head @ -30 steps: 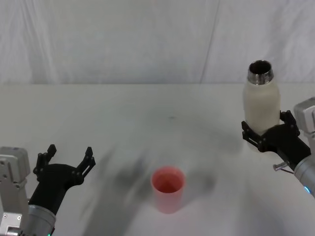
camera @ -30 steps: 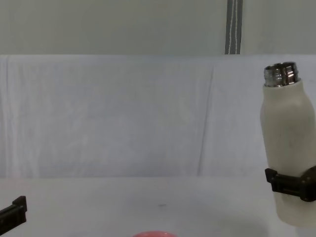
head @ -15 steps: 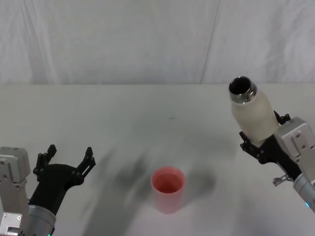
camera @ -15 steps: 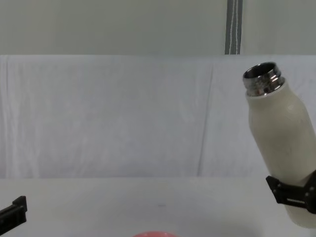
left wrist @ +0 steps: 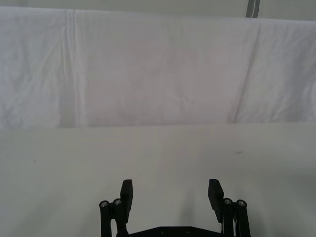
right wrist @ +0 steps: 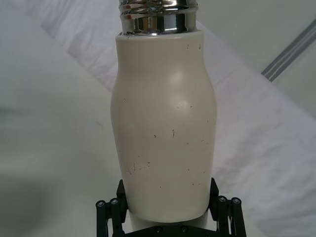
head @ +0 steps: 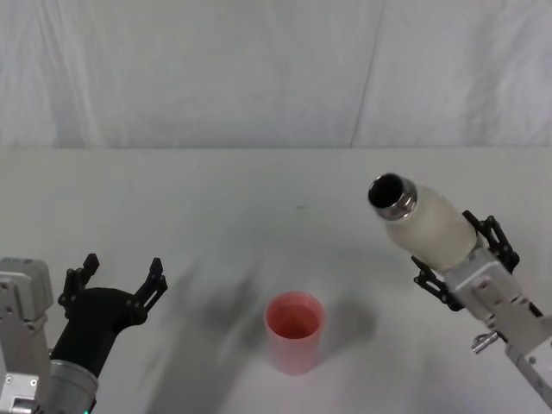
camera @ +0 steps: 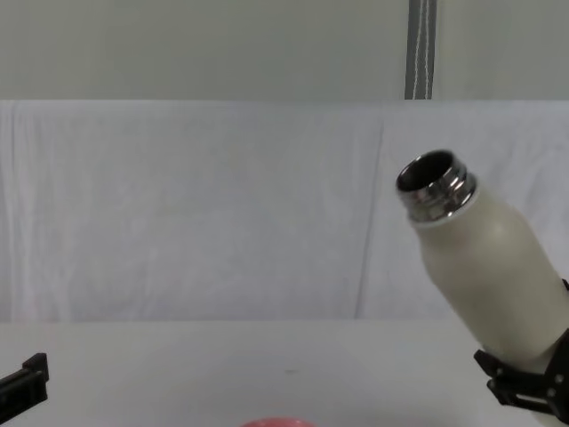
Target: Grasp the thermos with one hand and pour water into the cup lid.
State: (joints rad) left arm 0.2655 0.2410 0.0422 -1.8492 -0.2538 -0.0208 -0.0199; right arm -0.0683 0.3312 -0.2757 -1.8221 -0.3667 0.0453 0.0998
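White cloth hung behind a pale table (head: 216, 198) that carried little besides the pink cup lid (head: 294, 331), which stood upright near the front edge, a little right of centre, its rim also peeking into the bottom of the chest view (camera: 276, 422). The right gripper (head: 459, 269) was clenched around the lower body of the thermos (head: 425, 222), holding it off the table at the right side; the bottle was tilted with its open steel neck pointing left and toward the cup, though the mouth sat well apart from the cup, to the right and farther back. In the right wrist view the two black jaws hugged the base of the thermos (right wrist: 164, 123) on either side. The left gripper (head: 116, 283) rested low at the near left with its fingers (left wrist: 127, 190) spread and nothing between them, idle. No water could be seen leaving the neck. The main risk looked like timing: if the tilt deepened before the mouth came over the cup, water would likely land on the table to the right of it. A stream arriving too fast could also overshoot the small rim or knock the light cup over, and the smooth matte body gripped low down might slip or swing in the jaws as the weight shifted.
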